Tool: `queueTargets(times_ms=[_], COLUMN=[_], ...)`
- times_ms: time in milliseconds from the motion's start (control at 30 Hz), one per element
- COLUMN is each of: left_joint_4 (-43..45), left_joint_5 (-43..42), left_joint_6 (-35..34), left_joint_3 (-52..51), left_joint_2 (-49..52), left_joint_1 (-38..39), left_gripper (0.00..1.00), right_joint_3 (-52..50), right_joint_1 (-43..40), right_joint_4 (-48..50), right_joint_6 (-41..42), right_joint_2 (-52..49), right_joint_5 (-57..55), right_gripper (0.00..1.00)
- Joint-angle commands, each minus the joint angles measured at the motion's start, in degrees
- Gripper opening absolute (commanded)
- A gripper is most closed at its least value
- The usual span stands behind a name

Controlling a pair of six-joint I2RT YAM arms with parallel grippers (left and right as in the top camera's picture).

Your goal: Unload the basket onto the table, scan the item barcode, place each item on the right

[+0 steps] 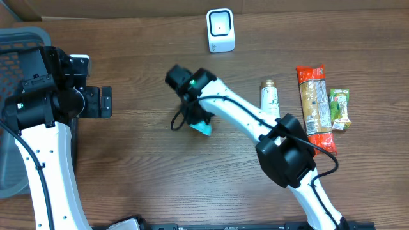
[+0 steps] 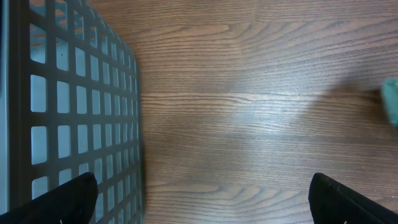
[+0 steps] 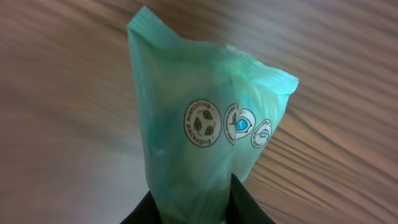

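Observation:
A teal plastic pouch (image 3: 205, 130) with round printed logos fills the right wrist view, and my right gripper (image 3: 193, 208) is shut on its lower end, a dark finger (image 3: 249, 202) on each side. From overhead the pouch (image 1: 203, 129) sits under the right gripper (image 1: 197, 118) at the table's middle. No barcode shows on the pouch. The white scanner (image 1: 220, 30) stands at the back edge, well apart from it. My left gripper (image 1: 105, 102) hovers open at the left, with nothing between its fingers (image 2: 68, 199).
A grey mesh basket (image 1: 13, 51) stands at the far left, its wall (image 2: 74, 93) under the left gripper. On the right lie a small bottle (image 1: 270, 97), a long orange snack bar (image 1: 314, 105) and a green packet (image 1: 339, 108).

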State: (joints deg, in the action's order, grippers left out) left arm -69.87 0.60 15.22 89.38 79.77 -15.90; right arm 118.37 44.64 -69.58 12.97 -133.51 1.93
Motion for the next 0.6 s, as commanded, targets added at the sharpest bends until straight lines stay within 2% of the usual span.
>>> queueTargets(times_ms=[0, 67, 133, 267, 433, 567], left_joint_4=[0.02, 0.02, 0.02, 0.02, 0.02, 0.02], left_joint_5=[-0.44, -0.44, -0.44, -0.44, -0.44, -0.44], left_joint_6=[0.87, 0.87, 0.87, 0.87, 0.87, 0.87], left_joint_3=[0.33, 0.33, 0.33, 0.33, 0.33, 0.33], left_joint_2=[-0.37, -0.37, -0.37, -0.37, -0.37, -0.37], left_joint_1=[-0.2, -0.2, -0.2, -0.22, -0.2, -0.2], left_gripper=[1.0, 1.0, 1.0, 1.0, 1.0, 0.99], right_joint_3=[1.97, 0.68, -2.27, -11.5, -21.75, -23.89], right_joint_1=[-4.68, -7.02, -8.63, -10.56, -12.39, -14.27], right_joint_4=[1.81, 3.32, 5.44, 12.26, 22.16, 21.94], right_joint_6=[-9.05, -12.68, -13.49, -12.48, -6.91, -6.97], right_joint_2=[4.11, 3.87, 3.63, 3.61, 3.61, 3.61], right_joint_5=[32.33, 44.46, 49.4, 50.62, 50.69, 48.5], right_gripper=[0.04, 0.04, 0.04, 0.04, 0.06, 0.18])
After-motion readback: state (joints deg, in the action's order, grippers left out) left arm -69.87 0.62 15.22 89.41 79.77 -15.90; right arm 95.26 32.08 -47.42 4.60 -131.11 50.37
